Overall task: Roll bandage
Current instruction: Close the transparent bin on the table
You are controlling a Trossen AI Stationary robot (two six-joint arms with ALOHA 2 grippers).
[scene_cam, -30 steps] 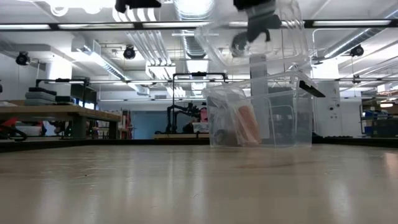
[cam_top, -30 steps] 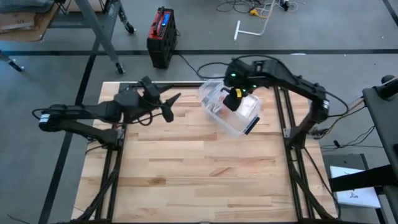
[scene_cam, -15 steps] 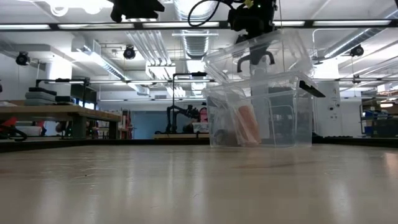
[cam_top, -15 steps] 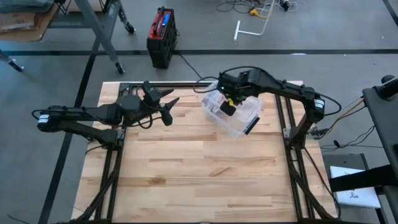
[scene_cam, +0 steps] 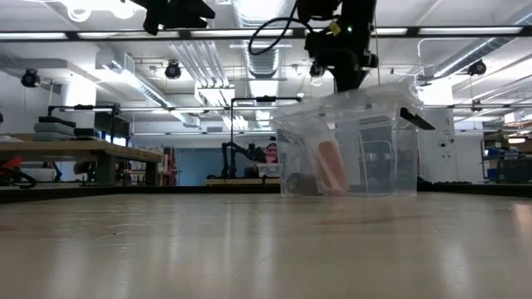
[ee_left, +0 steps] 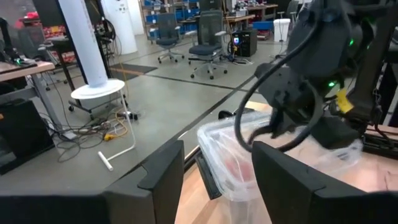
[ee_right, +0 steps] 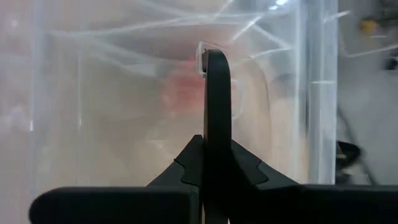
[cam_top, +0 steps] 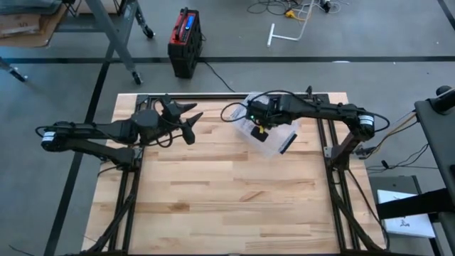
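Clearly the risk starts at the right gripper (cam_top: 260, 125), whose fingers are pressed together on a thin edge of the clear plastic bin (cam_top: 274, 135), apparently its lid or rim, at the far right part of the table (cam_top: 213, 206). The pinch is narrow, so the slick plastic could slip free, or a sideways pull could drag or tip the whole bin. Inside it, the pinkish bandage roll (scene_cam: 331, 166) stands leaning against the wall and might topple or roll out of reach. Farther off, the left gripper (cam_top: 186, 121) hangs over the table's far left with fingers parted, empty, and may collide if it closes in.
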